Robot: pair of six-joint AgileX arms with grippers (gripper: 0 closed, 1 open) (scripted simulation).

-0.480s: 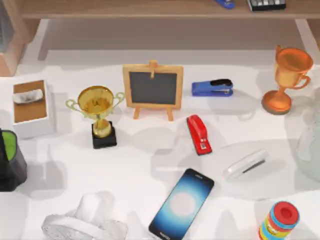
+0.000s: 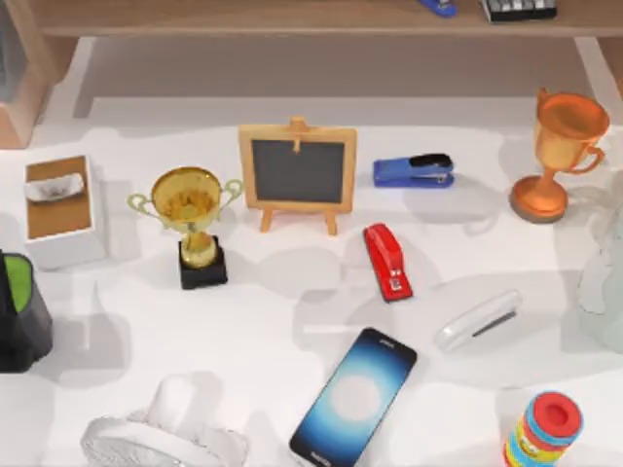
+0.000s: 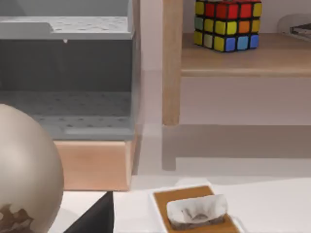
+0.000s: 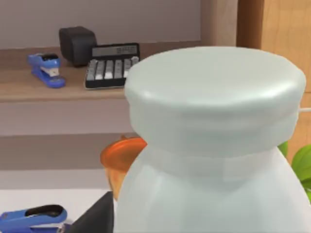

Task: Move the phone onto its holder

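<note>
White bench (image 2: 127, 336) spreads under everything, and the phone (image 2: 354, 397) lies flat at its near edge, screen up, just beside the pale grey holder (image 2: 478, 320) to its left and near the smaller red stapler (image 2: 387, 261). Neither arm has reached it and I cannot tell how their fingers stand, so I judge the task unstarted. Next comes an approach to grip the phone's long edges.

White tabletop (image 2: 263, 331), crowded. Phone (image 2: 354, 397) flat near the front edge, red stapler (image 2: 387, 261) behind it, holder (image 2: 479, 320) just left.
</note>
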